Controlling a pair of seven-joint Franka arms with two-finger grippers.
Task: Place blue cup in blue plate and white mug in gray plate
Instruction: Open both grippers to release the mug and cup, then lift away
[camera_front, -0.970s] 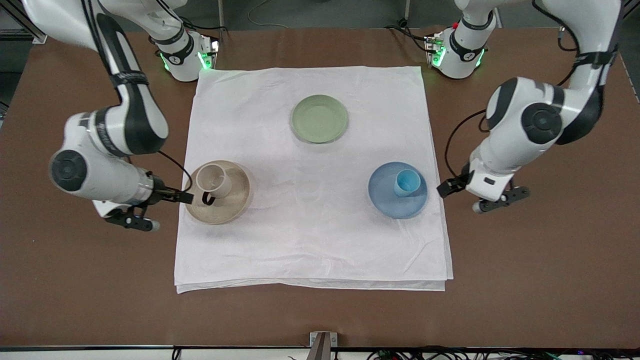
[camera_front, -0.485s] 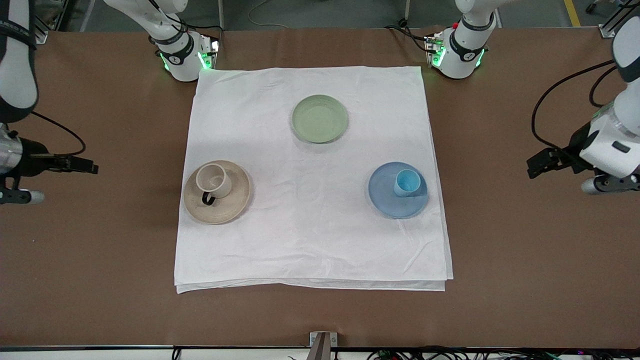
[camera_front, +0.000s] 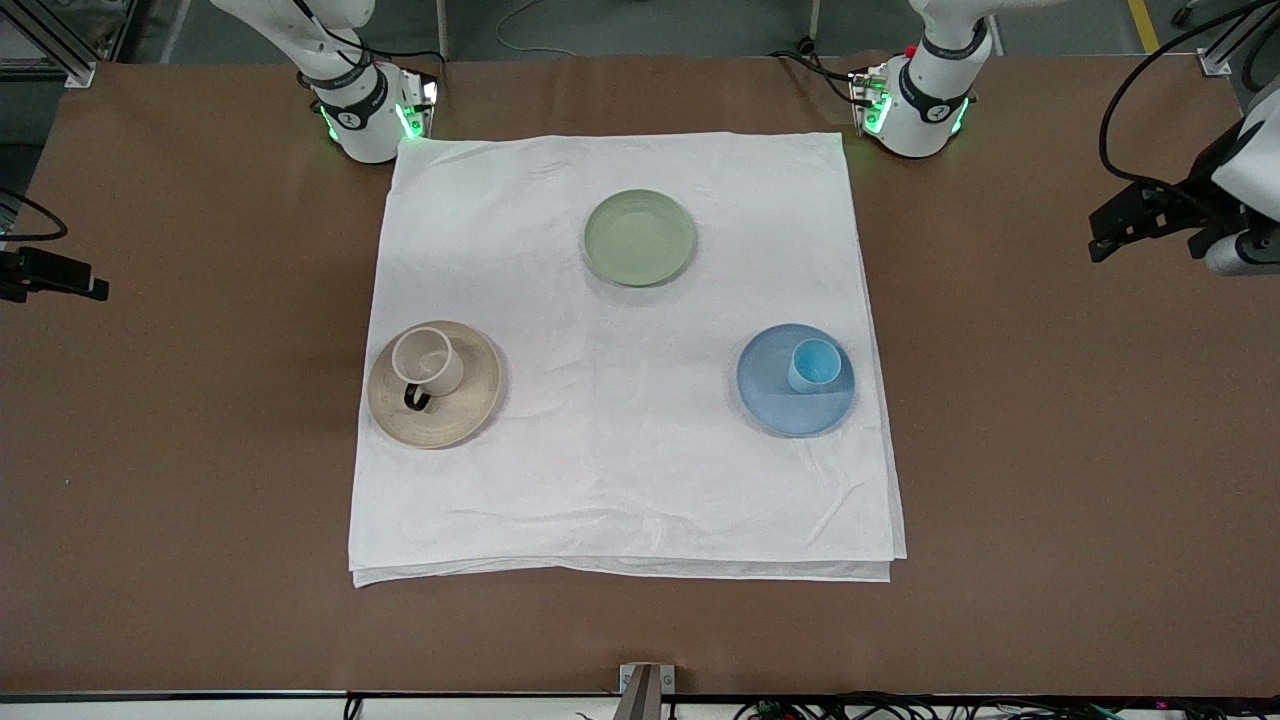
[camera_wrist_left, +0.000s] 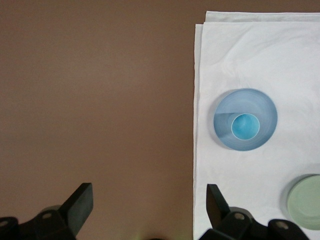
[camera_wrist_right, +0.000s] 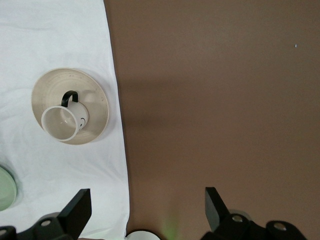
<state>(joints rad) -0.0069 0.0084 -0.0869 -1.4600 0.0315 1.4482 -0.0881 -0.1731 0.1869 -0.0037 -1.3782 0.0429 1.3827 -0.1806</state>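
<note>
Both arms have drawn back from the cloth since a second ago, when each gripper hung just beside its plate. Now the left gripper (camera_front: 1100, 235) hangs over bare table at its own end, well apart from everything, jaws spread wide and empty in the left wrist view; the right gripper (camera_wrist_right: 147, 210) does the same at its end, likewise released.

On the white cloth (camera_front: 620, 480), well clear of either pair of jaws, the gray plate (camera_front: 470, 415) carries the white mug (camera_front: 428, 362) upright, handle toward the front camera. Toward the left arm's end, the blue plate (camera_front: 775, 405) holds the blue cup (camera_front: 813, 364), also upright.

Both placements look finished; the retreat seems the step in hand, and nothing further appears called for but parking the arms.
</note>
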